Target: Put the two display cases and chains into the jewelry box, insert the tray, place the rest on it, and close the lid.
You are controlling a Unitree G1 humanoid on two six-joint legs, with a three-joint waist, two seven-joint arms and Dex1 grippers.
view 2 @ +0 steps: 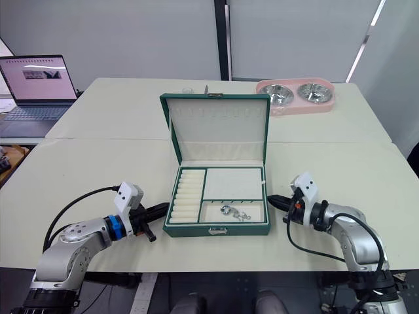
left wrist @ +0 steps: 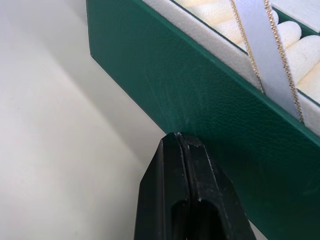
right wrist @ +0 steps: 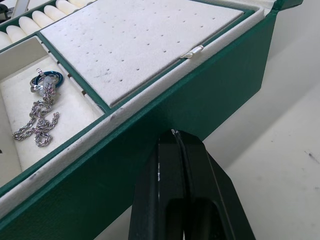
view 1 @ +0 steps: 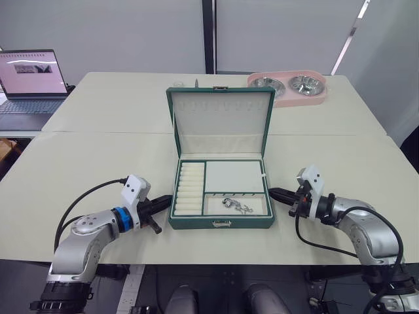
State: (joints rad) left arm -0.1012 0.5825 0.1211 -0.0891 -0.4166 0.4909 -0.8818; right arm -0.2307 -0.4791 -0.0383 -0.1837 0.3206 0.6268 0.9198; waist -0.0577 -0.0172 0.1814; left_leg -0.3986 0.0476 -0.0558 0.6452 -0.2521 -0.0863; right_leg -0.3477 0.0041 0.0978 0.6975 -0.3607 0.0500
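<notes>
Jewelry box [view 1: 220, 224]: its lower compartments are hidden from me under the tray [view 1: 222, 188].
Chain [view 1: 237, 206], at 5 o'clock in the tray: links too small for me to count; heaped, so I cannot tell one strand from several.
Small objects [view 1: 186, 83] at 12 o'clock behind the lid [view 1: 220, 121]: partly hidden, unidentifiable.
Laptop [view 1: 31, 87], at 10 o'clock: cut by the frame edge; screen content illegible.
Pink pet bowl [view 1: 288, 87], at 1 o'clock: near edge hidden behind the lid's corner.

Dark green jewelry box [view 1: 221, 222] — cream lining — silver chain [view 1: 237, 206].
</notes>
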